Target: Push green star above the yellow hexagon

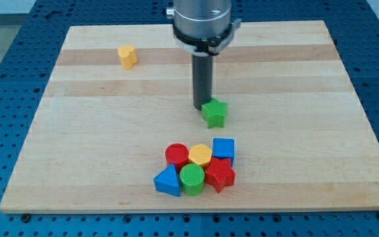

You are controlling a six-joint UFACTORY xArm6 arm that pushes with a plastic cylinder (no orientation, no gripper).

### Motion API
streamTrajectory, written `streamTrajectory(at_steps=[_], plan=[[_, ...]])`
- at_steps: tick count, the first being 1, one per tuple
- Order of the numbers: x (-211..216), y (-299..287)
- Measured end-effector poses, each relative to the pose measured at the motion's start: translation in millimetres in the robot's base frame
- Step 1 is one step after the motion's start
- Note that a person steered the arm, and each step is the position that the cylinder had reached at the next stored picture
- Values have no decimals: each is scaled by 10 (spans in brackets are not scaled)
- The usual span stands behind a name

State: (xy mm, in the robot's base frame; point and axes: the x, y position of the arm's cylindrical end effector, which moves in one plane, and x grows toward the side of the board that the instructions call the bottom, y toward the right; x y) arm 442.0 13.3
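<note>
Nearest the board's bottom edge, a little right of its middle, sits a tight cluster of six blocks: a blue triangular block [167, 182] at the left, a green cylinder [192, 179] beside it, a red star-like block [220, 176] at the right, and behind these a red cylinder [176, 155], the yellow hexagon [201, 155] and a blue cube [223, 148]. They touch one another, so the hexagon is hemmed in and should be left alone.

Farther up, near the middle of the wooden board [77, 171], stands the green star [214, 113], apart from the cluster and slightly right of the hexagon's line. It already lies toward the top edge from the hexagon, so by my judgement the task is close to done, wanting only a small nudge to the view's left.

My tip [201, 108] rests at the star's upper-left side, touching it or nearly so; from there a push would send the star right and down, so I would probably need to come round it. There are no fingers to open or close, only the bare rod.

Farthest off, near the top-left corner, a lone yellow block [127, 56] stands well clear of everything.
</note>
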Motion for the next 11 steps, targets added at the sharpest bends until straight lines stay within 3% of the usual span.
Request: streamTrajectory(at_steps=[1,3,4,7,8,10,11], plan=[[128,108],[-267,460],[-126,580],[133,-89],[1,-98],[39,697],[220,579]])
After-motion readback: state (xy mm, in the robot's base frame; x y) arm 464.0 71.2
